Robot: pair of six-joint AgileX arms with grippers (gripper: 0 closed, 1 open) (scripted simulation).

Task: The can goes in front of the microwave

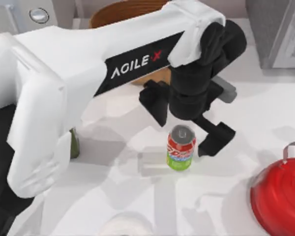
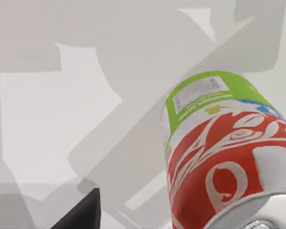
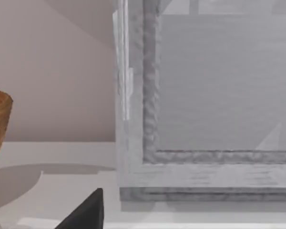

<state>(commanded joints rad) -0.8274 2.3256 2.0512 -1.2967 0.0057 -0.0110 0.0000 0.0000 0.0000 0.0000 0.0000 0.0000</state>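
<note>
Your left end effector (image 1: pixel 194 135) hangs above the bench (image 1: pixel 246 113), its black fingers spread wide, one at either side of the small red, white and green drink can (image 1: pixel 180 147), which stands upright at mid-bench, ungripped. The step in hand appears to be the grasp: close on the can, then carry it toward the white microwave at back left.

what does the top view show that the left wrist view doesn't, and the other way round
Top view alone: the left arm's hand open around the can, a red lid at the right, a wooden bowl and the microwave at the back. Left wrist view alone: the label panel on the can's green base. Shared: the can upright on the white table.
</note>
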